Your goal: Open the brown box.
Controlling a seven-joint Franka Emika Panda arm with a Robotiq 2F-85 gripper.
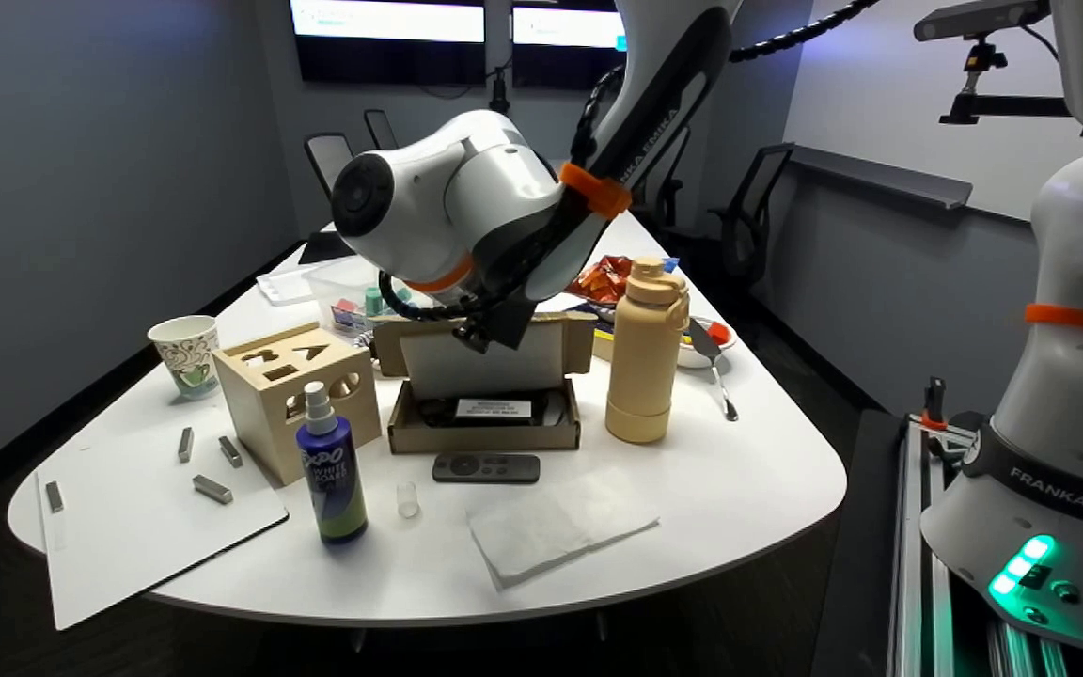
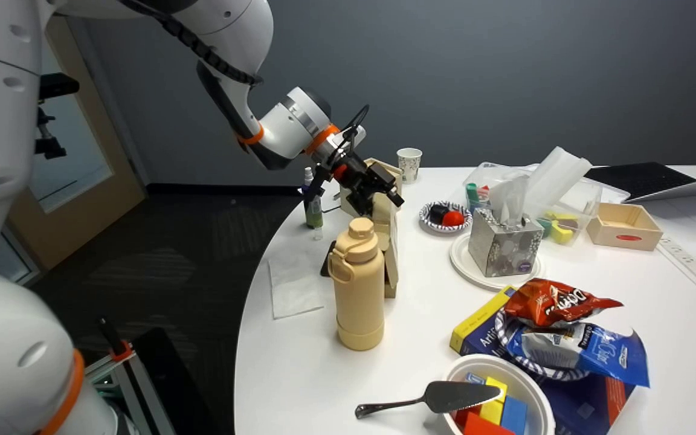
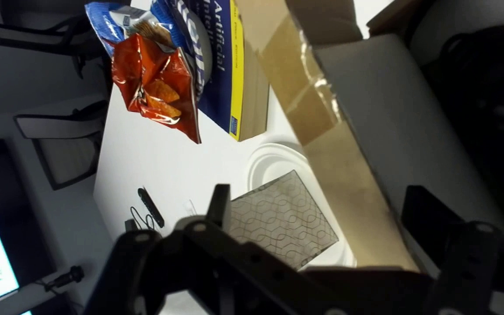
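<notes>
A white counter (image 1: pixel 748 480) carries the things, and over it reaches the white robot arm (image 1: pixel 494 188), lettered FRANKA EMIKA along a black stretch of one link and again at its base. The brown box (image 1: pixel 485 439), low and wide, of plain tan cardboard, sits on the counter between the tall tan bottle (image 1: pixel 643 348) and the pale wooden block (image 1: pixel 250 404) with its cut-out holes. It is open: the lid (image 1: pixel 447 371) stands raised, its pale inner face framed by tan cardboard at either side, and in the wrist view a patch of glossy tape (image 3: pixel 298 83) catches the light along its edge. The pincer (image 3: pixel 320 201) is wide, its two dark fingers well apart with the lid's edge showing between them; from here I can't be sure whether either one touches the cardboard. The thick navy book (image 3: pixel 221 92) reads Artificial, with a second word, beginning Intel, partly hidden. In an exterior view the crumpled red bag (image 2: pixel 541 302) above it reads Doritos. The purple and green spray bottle (image 1: pixel 333 475) is marked EXPO WHITE BOARD. Just in front of the box lies a dark remote (image 1: pixel 485 468). Inside the box, among dark contents (image 1: pixel 438 412), a white label (image 1: pixel 494 408) carries lines of print too small to read.
</notes>
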